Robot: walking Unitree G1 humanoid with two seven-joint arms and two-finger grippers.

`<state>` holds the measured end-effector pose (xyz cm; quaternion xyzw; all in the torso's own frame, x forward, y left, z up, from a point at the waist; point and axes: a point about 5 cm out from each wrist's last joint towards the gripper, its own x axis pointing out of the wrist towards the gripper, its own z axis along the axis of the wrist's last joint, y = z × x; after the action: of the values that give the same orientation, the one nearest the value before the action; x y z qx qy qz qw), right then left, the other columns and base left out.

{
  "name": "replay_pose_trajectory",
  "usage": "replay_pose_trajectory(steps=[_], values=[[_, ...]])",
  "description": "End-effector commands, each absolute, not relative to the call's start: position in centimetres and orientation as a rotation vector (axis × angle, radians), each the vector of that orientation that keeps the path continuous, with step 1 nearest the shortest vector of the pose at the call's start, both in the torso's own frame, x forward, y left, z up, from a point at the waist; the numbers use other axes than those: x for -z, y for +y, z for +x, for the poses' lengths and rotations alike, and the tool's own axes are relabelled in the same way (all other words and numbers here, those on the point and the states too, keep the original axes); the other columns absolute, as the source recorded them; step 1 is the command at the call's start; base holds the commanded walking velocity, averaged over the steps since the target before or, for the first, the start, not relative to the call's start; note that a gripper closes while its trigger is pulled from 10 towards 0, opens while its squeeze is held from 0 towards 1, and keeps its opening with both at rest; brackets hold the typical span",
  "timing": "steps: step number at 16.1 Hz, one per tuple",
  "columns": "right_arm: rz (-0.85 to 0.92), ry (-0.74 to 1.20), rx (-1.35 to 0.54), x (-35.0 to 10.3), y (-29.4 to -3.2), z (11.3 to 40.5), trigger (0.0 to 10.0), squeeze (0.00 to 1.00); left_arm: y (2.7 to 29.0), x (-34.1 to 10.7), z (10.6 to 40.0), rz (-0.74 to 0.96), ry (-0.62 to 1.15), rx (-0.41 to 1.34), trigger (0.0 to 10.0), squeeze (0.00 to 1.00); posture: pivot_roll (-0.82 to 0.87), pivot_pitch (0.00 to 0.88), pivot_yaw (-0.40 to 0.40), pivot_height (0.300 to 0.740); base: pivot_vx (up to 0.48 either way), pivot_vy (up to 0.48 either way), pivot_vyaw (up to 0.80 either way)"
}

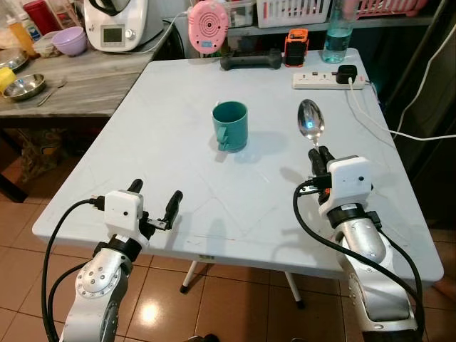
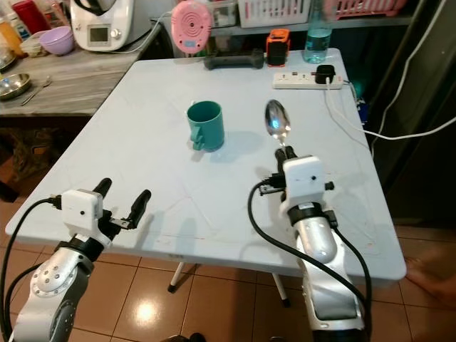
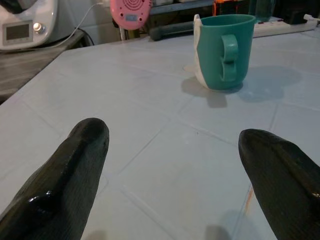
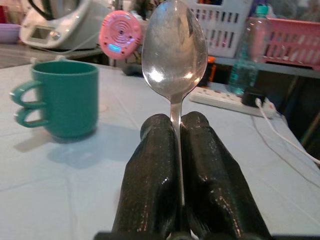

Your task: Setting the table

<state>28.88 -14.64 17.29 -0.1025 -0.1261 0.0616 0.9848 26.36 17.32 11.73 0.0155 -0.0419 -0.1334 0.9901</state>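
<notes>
white counter (image 1: 142, 142) with green mug (image 1: 230, 126) near centre | left end effector (image 1: 153, 201) over near edge, fingers spread, grasping nothing | right end effector (image 1: 320, 158) right of mug, clenched on spoon (image 1: 311, 119), bowl pointing forward above counter

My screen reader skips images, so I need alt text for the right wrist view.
The right gripper has its jaws shut on the handle of a silver spoon, bowl pointing away over the pale table. A teal mug stands on the table beside it, with a pink gadget, a power strip and a water bottle farther back.
</notes>
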Motion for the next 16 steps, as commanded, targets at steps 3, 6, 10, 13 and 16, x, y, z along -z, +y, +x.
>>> replay_pose_trajectory(steps=[3, 6, 10, 13, 16], values=[[-0.201, -0.274, -0.153, -17.68, -13.79, 29.22, 10.0, 0.0, 17.65, -12.07, 26.29, 0.037, -0.089, 0.254, 10.0, 0.0, -0.16, 0.102, 0.15, 0.74, 0.0, 0.0, 0.0], [-0.202, -0.278, -0.155, -17.82, -13.74, 29.47, 10.0, 0.0, 17.7, -12.23, 26.49, 0.035, -0.091, 0.249, 10.0, 0.0, -0.16, 0.101, 0.147, 0.74, 0.0, 0.277, 0.0], [-0.198, -0.28, -0.157, -17.77, -13.56, 29.65, 10.0, 0.0, 17.77, -12.27, 26.59, 0.037, -0.09, 0.246, 10.0, 0.0, -0.16, 0.097, 0.148, 0.74, 0.0, 0.313, 0.0], [-0.195, -0.282, -0.155, -17.79, -13.6, 29.73, 10.0, 0.0, 17.81, -12.24, 26.6, 0.04, -0.088, 0.245, 10.0, 0.0, -0.15, 0.099, 0.15, 0.74, 0.0, 0.334, 0.0], [-0.196, -0.281, -0.148, -17.77, -13.83, 29.74, 10.0, 0.0, 17.86, -12.3, 26.58, 0.044, -0.088, 0.244, 10.0, 0.0, -0.15, 0.1, 0.15, 0.74, 0.0, 0.337, 0.0]])
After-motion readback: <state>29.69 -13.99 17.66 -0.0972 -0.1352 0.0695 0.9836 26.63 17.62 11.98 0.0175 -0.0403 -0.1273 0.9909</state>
